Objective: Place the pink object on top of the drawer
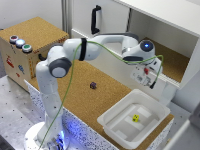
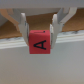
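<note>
Pink object (image 2: 40, 44) between fingers (image 2: 56, 26), drawer (image 1: 31, 37) apart

high exterior overview; close wrist view on gripper (image 2: 39, 31)

A long cork-topped table (image 1: 107, 92) with a speckled white front edge carries the scene. A small dark cube (image 1: 93, 85) lies on the cork near its middle. Toward the exterior view's right a shallow white plastic tray (image 1: 118, 122) rests on the cork. At the exterior view's left, the tan cork-covered drawer box (image 1: 31, 47) stands beside the table's end.
</note>
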Controlling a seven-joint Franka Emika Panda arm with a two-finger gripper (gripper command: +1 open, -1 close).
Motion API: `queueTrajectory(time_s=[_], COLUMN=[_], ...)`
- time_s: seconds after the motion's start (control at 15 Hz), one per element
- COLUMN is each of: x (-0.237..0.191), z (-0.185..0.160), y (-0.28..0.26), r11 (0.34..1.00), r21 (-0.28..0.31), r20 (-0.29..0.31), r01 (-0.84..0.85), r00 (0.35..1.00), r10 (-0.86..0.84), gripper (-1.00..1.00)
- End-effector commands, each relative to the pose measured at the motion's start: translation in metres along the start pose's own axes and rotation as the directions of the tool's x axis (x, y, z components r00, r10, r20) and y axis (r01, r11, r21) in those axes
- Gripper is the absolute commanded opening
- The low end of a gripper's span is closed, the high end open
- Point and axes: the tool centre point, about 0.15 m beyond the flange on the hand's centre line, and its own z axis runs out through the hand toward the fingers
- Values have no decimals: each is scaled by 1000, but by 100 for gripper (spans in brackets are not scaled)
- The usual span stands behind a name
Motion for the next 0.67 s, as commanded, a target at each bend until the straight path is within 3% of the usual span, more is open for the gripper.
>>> queueTrajectory(time_s=[0.0, 0.33, 0.6], x=[-54, -78, -94], z=[7, 25, 29], y=[-148, -264, -377], r11=[987, 968, 900], r21=[-123, 10, 136], r20=[29, 76, 82], r01=[106, 251, 414], r00=[994, 965, 901], r10=[-103, -251, -427], gripper=[-100, -100, -100])
